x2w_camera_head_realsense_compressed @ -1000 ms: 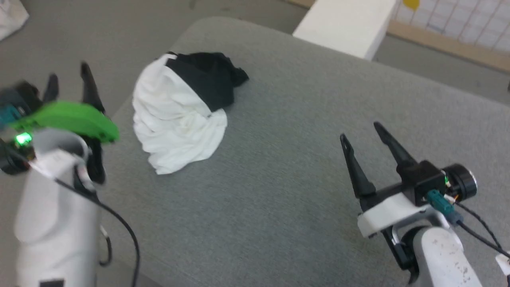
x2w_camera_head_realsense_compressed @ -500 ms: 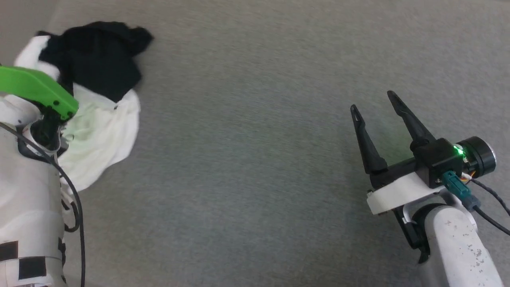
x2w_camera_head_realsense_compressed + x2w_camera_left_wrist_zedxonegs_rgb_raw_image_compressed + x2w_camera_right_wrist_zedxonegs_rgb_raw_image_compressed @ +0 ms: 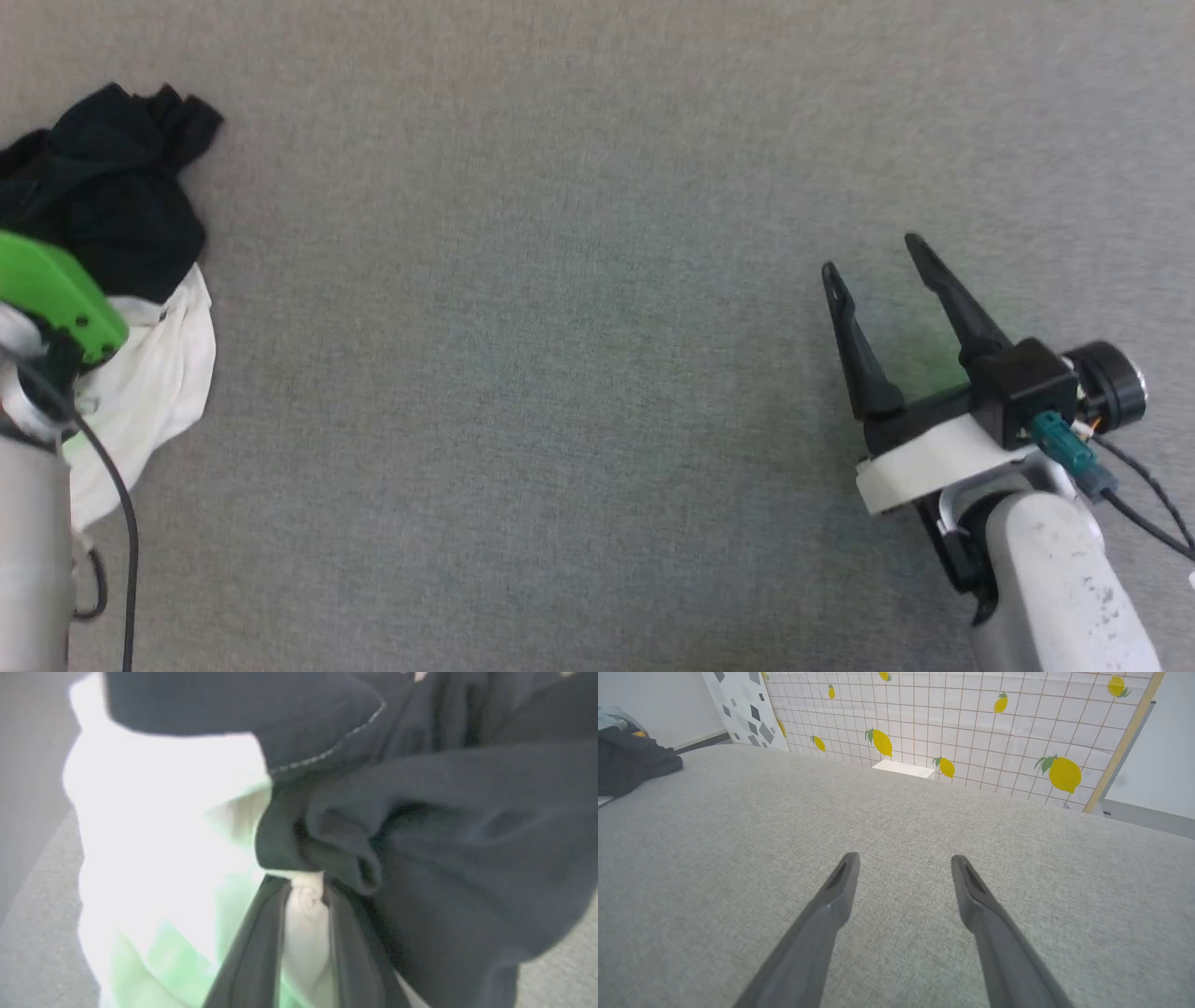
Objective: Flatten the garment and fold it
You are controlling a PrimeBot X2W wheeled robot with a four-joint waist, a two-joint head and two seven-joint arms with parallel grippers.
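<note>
Grey woven upholstery (image 3: 560, 392) spreads under both arms. The garment (image 3: 154, 373) lies bunched on it, well apart from the right gripper (image 3: 871, 257) and off to that gripper's left, with its black part heaped on the side farther from the robot and its white body nearer.

In the head view the left arm's green cover (image 3: 56, 299) sits over the cloth and hides the fingers. The left wrist view gives what that one lacks: the left gripper (image 3: 306, 891) has its two dark fingers drawn close, clamped on a small fold of the garment's white cloth, with black fabric bulging just above the tips.

The right gripper hovers over bare upholstery, fingers spread wide with nothing between them. Its wrist view adds the room beyond it: a white grid panel printed with yellow lemons (image 3: 971, 718) and a small white block (image 3: 903, 769) at the upholstery's far edge.
</note>
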